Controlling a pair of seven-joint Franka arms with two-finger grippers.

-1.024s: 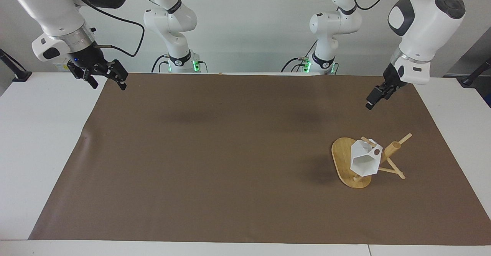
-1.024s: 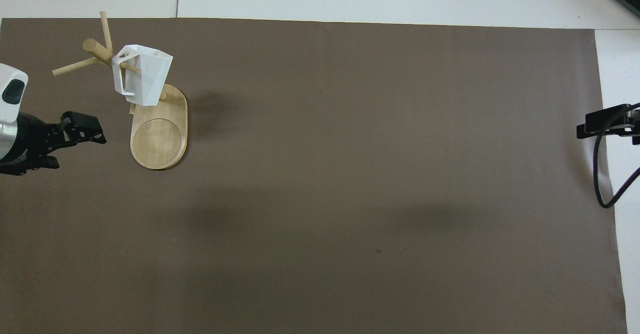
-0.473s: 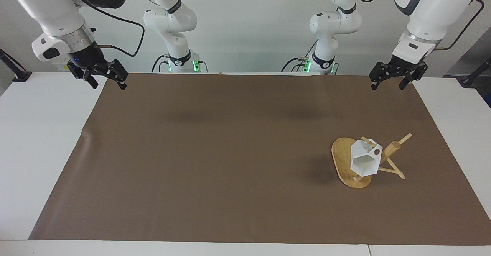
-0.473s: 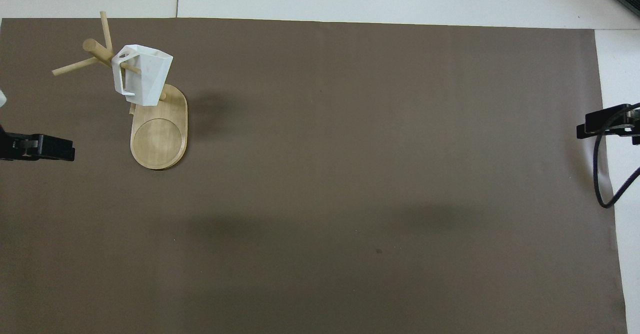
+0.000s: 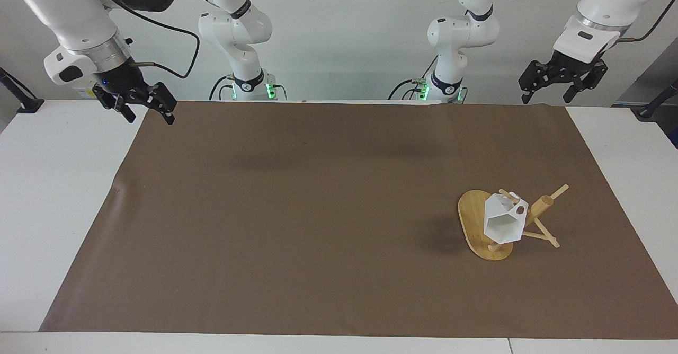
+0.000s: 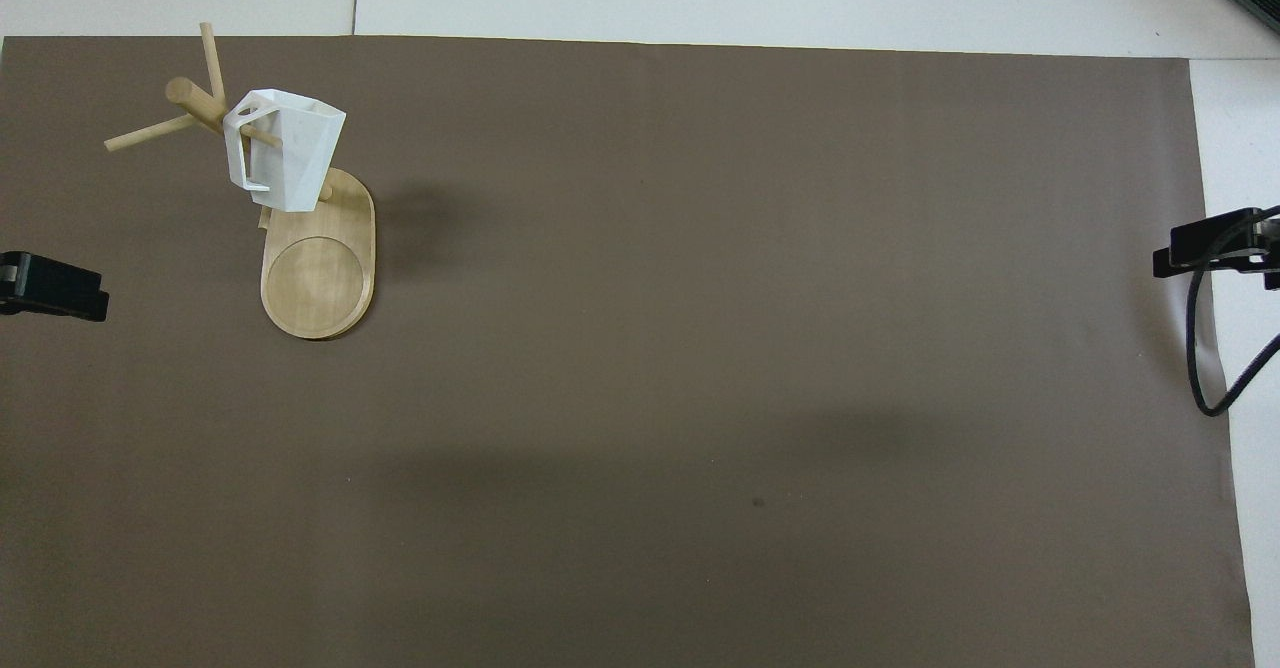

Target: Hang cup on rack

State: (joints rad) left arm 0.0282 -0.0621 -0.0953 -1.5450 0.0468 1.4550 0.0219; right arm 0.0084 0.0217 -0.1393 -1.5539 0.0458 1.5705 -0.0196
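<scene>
The white faceted cup (image 5: 502, 224) hangs by its handle on a peg of the bamboo rack (image 5: 473, 221), mouth tilted sideways, free of both grippers. In the overhead view the cup (image 6: 286, 152) leans over the rack's oval base (image 6: 318, 278). My left gripper (image 5: 546, 97) hangs open and empty, high over the mat's edge by the robots, well clear of the rack. One of its fingers (image 6: 55, 290) shows at the overhead view's left edge. My right gripper (image 5: 150, 119) waits open and empty over the mat's corner at the right arm's end, and its fingertips (image 6: 1205, 246) show there from above.
A brown mat (image 5: 318, 211) covers most of the white table (image 5: 58, 195). The rack's thin pegs (image 5: 556, 191) stick out sideways from its post. A black cable (image 6: 1205, 358) loops under the right gripper.
My left gripper has risen and drawn back from the rack toward the robots' edge of the mat, turning level. The cup stays hanging on the rack. The right arm has not moved.
</scene>
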